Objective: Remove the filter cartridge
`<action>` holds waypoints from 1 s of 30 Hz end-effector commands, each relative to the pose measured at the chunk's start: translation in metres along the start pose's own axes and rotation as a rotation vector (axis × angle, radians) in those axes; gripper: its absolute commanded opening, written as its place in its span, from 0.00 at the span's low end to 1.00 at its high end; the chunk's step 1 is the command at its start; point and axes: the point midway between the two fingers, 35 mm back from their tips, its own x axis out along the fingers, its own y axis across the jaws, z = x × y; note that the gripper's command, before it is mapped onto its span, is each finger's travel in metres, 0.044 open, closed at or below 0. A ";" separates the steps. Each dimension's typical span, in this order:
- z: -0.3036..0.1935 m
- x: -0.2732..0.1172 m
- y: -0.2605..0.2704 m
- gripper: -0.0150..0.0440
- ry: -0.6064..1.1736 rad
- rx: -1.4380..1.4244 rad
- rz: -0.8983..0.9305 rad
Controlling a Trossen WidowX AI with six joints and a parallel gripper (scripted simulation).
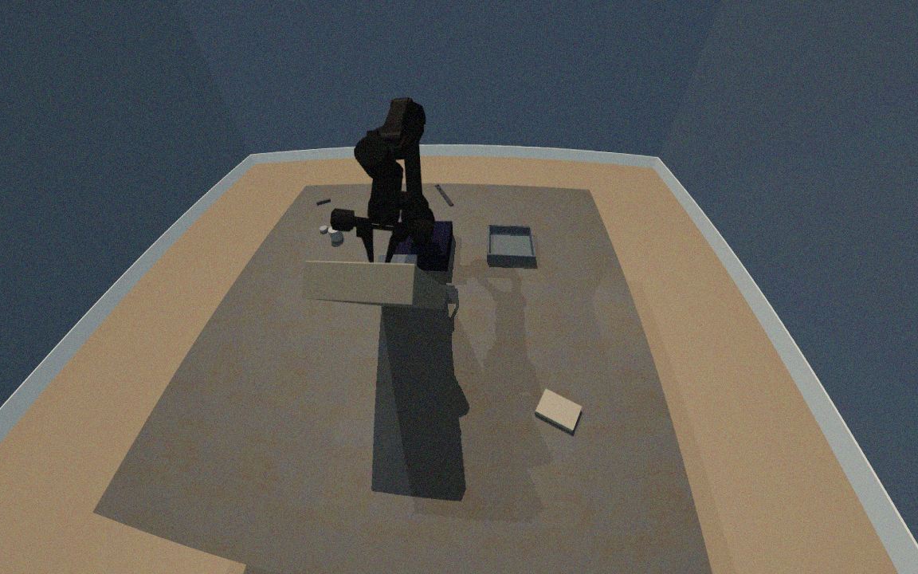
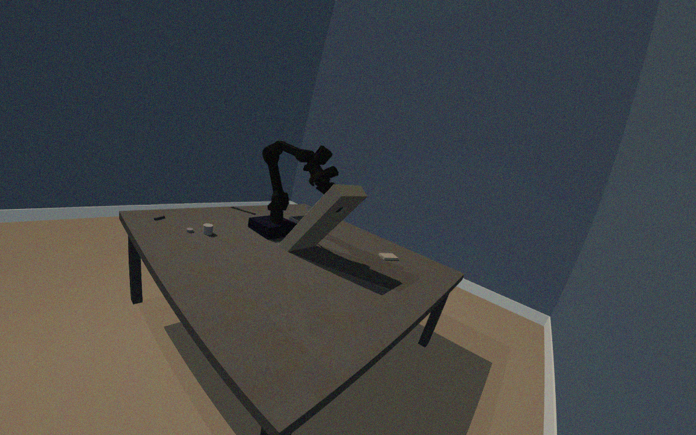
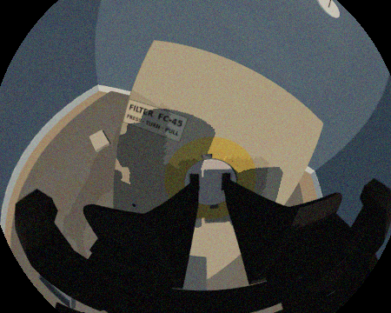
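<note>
The round grey filter cartridge (image 3: 213, 192) sits in the beige tilted service panel (image 1: 358, 284) (image 2: 318, 222) (image 3: 248, 109), inside a yellow ring (image 3: 232, 149). My gripper (image 1: 379, 259) (image 3: 211, 184) is partly open, with nothing gripped between its fingers. In the wrist view its two narrow fingertips overlap the left and right sides of the cartridge face, where they cover the slots; I cannot tell whether the tips are inside them. The panel hides the fingertips in the exterior view. The blue-grey tray (image 1: 512, 261) stands on the table beside the robot base and holds nothing that I can see.
A label (image 3: 154, 119) is on the panel. A beige block (image 1: 559, 410) (image 2: 388, 256) (image 3: 100, 140) lies beyond the panel. A white cup (image 1: 336, 234) (image 2: 208, 229), a small white piece (image 1: 323, 229) (image 2: 190, 230), a short dark bar (image 1: 323, 202) (image 2: 159, 217) and a thin bar (image 1: 444, 194) lie near the base.
</note>
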 end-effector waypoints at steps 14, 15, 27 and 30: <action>0.000 0.003 0.000 0.43 -0.004 -0.004 0.002; 0.000 0.003 0.000 0.43 -0.004 -0.004 0.002; 0.001 0.012 0.000 0.43 -0.005 -0.004 0.002; 0.001 0.013 0.000 0.43 -0.005 -0.004 0.002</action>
